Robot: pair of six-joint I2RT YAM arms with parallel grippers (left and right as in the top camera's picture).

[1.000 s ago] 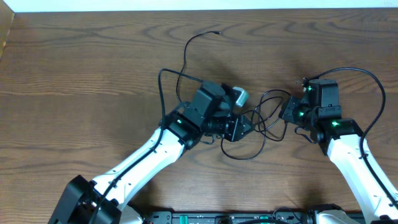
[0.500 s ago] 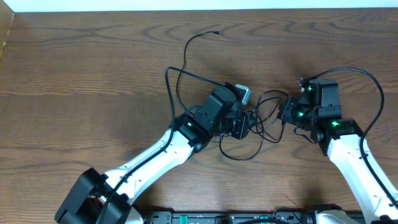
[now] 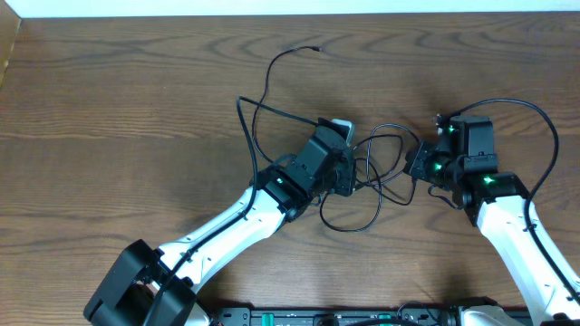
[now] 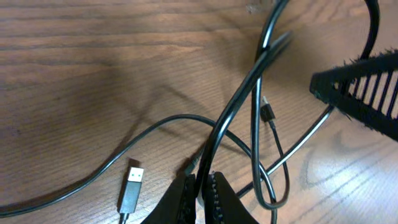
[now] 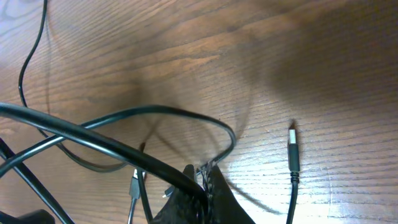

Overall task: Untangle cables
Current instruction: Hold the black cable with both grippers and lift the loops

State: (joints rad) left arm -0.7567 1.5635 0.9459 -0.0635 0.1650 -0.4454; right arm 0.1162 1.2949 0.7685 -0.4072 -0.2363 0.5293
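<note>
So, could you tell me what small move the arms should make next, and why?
Probably ease the left hand slowly away from the right hand. Both are shut on strands of the black cable, which loops and crosses between them, so a gentle pull apart should open the tangle.

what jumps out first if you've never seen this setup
A knot of black cables loops across the middle of the wooden table, between the two arms. The left gripper and the right gripper are each shut on a strand of it, from opposite sides. A loose USB plug lies flat on the wood by the left gripper.
</note>
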